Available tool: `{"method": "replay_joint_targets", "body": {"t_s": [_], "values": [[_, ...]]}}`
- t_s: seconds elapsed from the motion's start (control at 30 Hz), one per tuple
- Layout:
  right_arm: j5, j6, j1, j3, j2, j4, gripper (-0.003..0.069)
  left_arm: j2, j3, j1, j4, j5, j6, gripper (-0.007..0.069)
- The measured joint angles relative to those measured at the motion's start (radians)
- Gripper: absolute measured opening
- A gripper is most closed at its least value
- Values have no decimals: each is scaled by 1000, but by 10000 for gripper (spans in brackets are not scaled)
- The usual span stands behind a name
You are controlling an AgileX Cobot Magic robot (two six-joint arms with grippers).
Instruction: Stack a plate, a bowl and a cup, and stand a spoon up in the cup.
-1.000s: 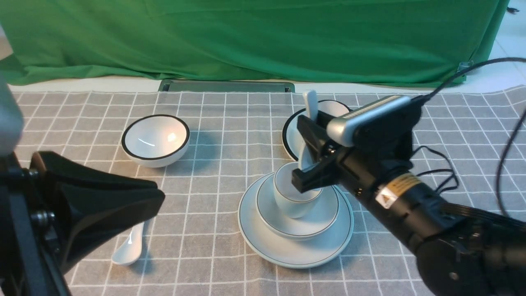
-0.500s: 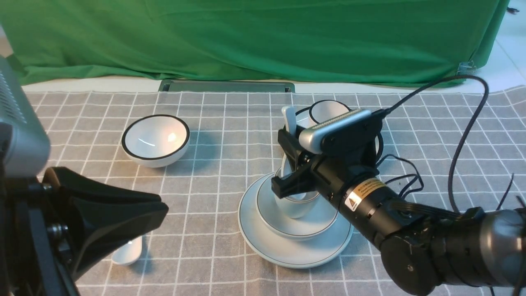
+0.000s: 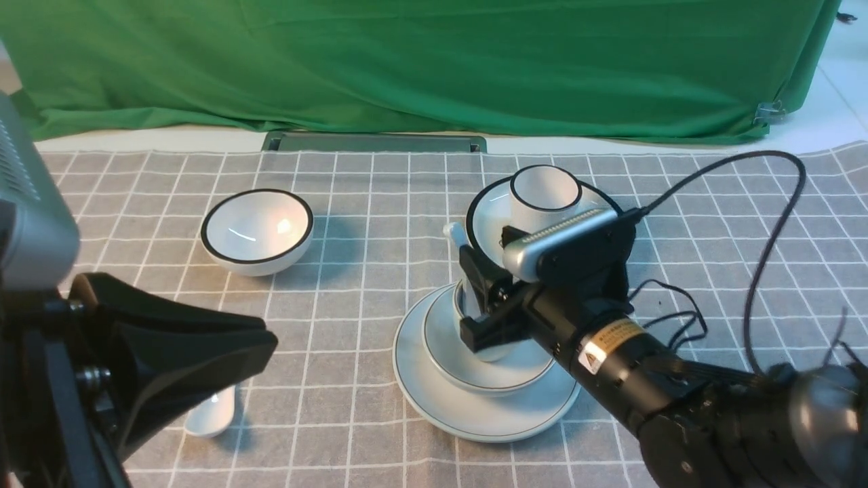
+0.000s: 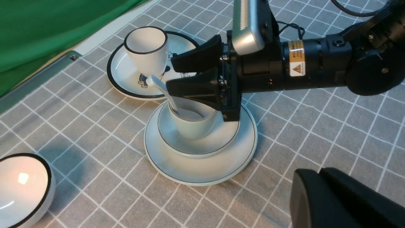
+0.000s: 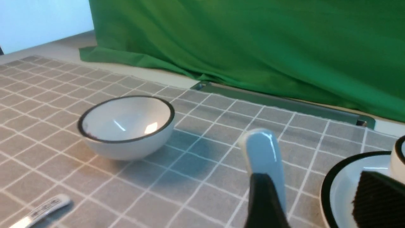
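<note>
The right gripper [image 4: 174, 74] has sunk, jaws now spread: the plain white ceramic soup spoon [image 4: 162, 92] leans free beside one jaw, scoop in the pale bluish handleless cup [image 4: 193, 128] below, atop the wide pale bowl [image 4: 207, 148] and plain round plate [image 4: 190, 172]. Stacking looks done.

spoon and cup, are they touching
Touching. The left wrist view shows the spoon standing in the cup, with its handle leaning against the rim.
</note>
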Motion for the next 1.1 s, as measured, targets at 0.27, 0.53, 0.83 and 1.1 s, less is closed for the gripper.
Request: {"method": "replay_joint_targets", "body": {"t_s": [0.27, 0.53, 0.83, 1.1], "values": [[501, -50, 57, 22, -423, -4, 269, -252, 187, 0, -8, -260, -16, 10], [1270, -16, 59, 23, -856, -4, 69, -512, 632, 0, -14, -745, -30, 10], [1500, 48, 59, 23, -976, -4, 24, -525, 819, 0, -14, -802, -27, 10], [1514, 52, 59, 23, -985, -4, 43, -525, 874, 0, -14, -665, -24, 12]]}}
